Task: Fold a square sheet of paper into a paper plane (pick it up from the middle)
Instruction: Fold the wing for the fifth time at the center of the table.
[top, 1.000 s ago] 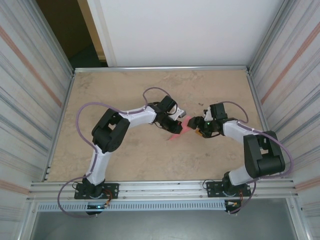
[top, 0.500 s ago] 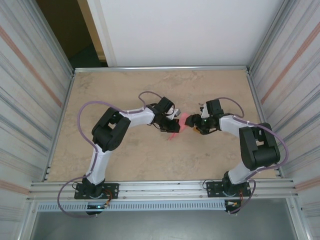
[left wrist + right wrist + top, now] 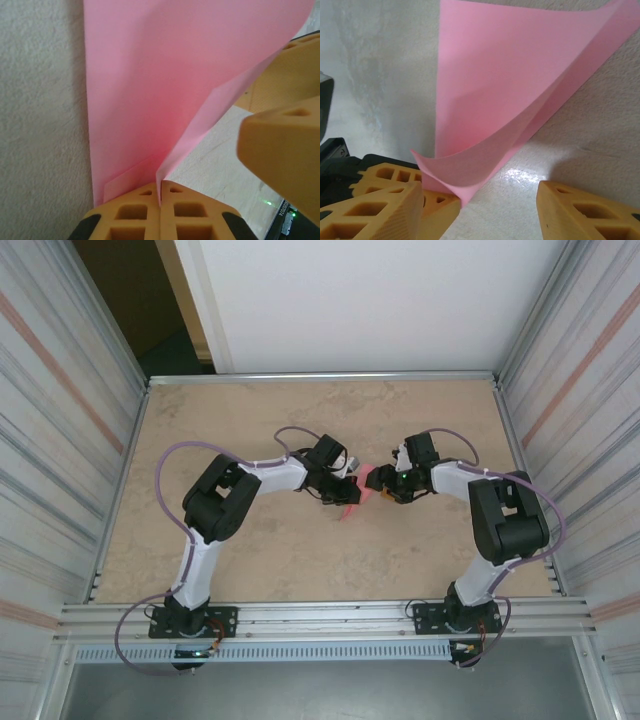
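The left tool [image 3: 161, 200] is pinched tight on an edge of the square sheet of paper [image 3: 165, 75], its two yellow fingers pressed together with the pink sheet caught between them. From that grip the sheet spreads out in a curved fold over the worktop [image 3: 250, 560], near its middle. The right tool [image 3: 485, 202] faces it with its fingers standing apart, one on either side of the sheet's near corner.

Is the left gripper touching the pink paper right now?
Touching. The left wrist view shows the left gripper shut on the pink paper, with the sheet's lower edge pinched between its closed fingers.
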